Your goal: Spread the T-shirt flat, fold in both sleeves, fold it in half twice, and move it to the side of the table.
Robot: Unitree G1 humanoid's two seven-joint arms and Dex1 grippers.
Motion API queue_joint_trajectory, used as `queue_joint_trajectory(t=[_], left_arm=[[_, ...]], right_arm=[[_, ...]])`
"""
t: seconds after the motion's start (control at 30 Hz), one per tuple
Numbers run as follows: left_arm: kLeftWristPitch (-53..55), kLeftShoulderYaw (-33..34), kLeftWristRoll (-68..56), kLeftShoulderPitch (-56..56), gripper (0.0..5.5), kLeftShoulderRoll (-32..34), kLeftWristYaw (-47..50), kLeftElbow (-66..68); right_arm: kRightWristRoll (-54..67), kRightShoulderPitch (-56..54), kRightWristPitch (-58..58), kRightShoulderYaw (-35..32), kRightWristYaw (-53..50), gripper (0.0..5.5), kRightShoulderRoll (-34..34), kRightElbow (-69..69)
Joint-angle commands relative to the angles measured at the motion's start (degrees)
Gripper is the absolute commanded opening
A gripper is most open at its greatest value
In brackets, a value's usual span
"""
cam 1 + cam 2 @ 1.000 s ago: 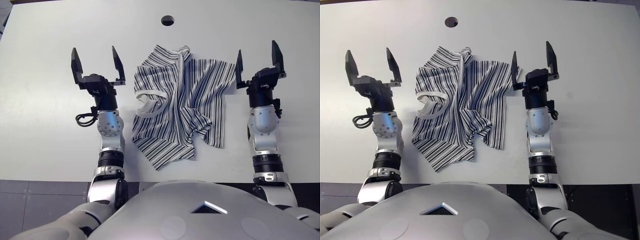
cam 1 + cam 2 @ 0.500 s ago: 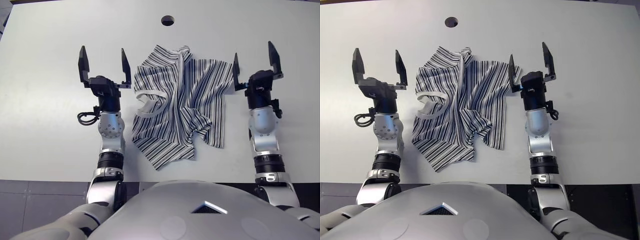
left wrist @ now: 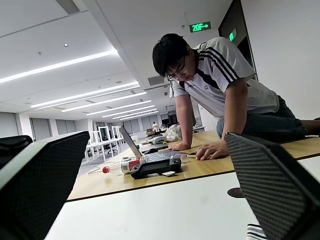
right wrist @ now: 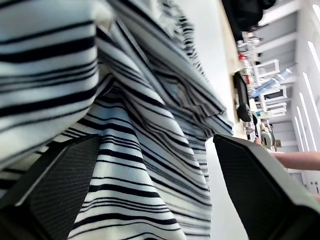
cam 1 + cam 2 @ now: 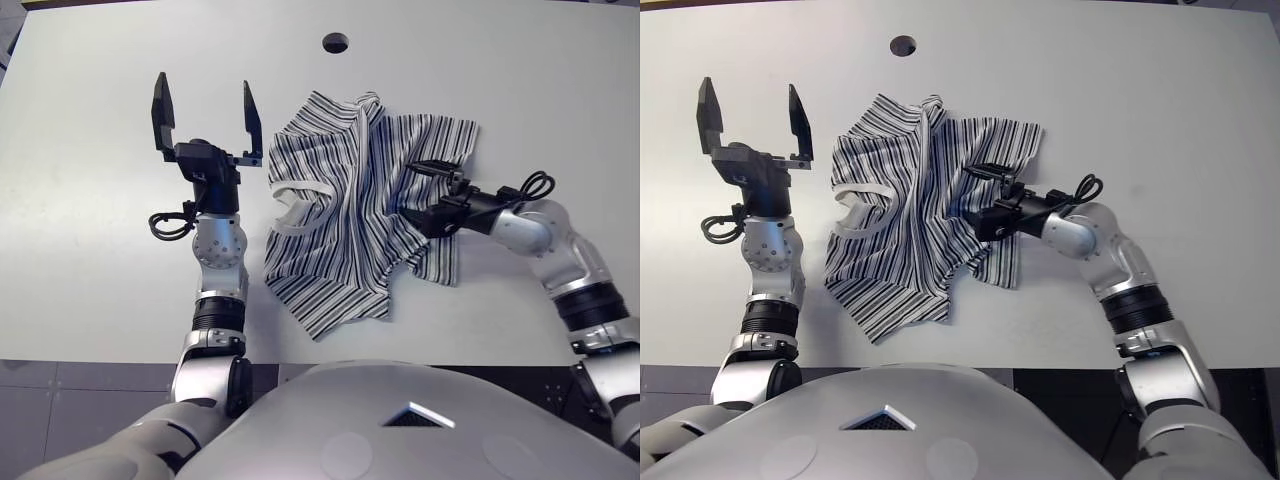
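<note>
Your T-shirt (image 5: pixel 340 230) lies crumpled and bunched around the middle of the tabletop (image 5: pixel 90 290), about halfway between its left and right edges, with the white-trimmed neckline (image 5: pixel 298 205) on the side nearer the left edge and a loose flap folded over toward the near edge. A round hole (image 5: pixel 335 42) in the tabletop sits close to the far edge, just beyond the shirt. Your left gripper (image 5: pixel 204 100) stands upright just beside the shirt's left side, clear of the cloth, its fingers (image 3: pixel 40 185) pointing toward the far edge and spread wide. Your right gripper (image 5: pixel 418 190) is turned sideways, pointing toward the left edge, over the right part of the shirt. Its fingers (image 4: pixel 65 185) are held apart with the striped cloth showing between them; nothing is pinched.
</note>
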Motion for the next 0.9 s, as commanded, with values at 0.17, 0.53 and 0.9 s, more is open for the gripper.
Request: queue_joint_trajectory(t=[0.17,0.53,0.9], left_arm=[[0.07,-0.49,5.11,-1.92,5.01,1.56,1.28,-0.38],[-0.39,-0.61,9.13,-6.06,5.01,3.08,4.06,3.89],[7.46,-7.13,28.12,-12.09,5.01,13.62,12.3,12.2]], right_arm=[[-16.37,-24.75,0.81,12.91,2.35,4.16,-3.84,38.97],[-19.85,-40.09,25.16,15.43,-39.1,4.16,15.06,67.58],[-8.57,-0.73,11.12,0.64,-44.49,4.16,-2.58,5.27]])
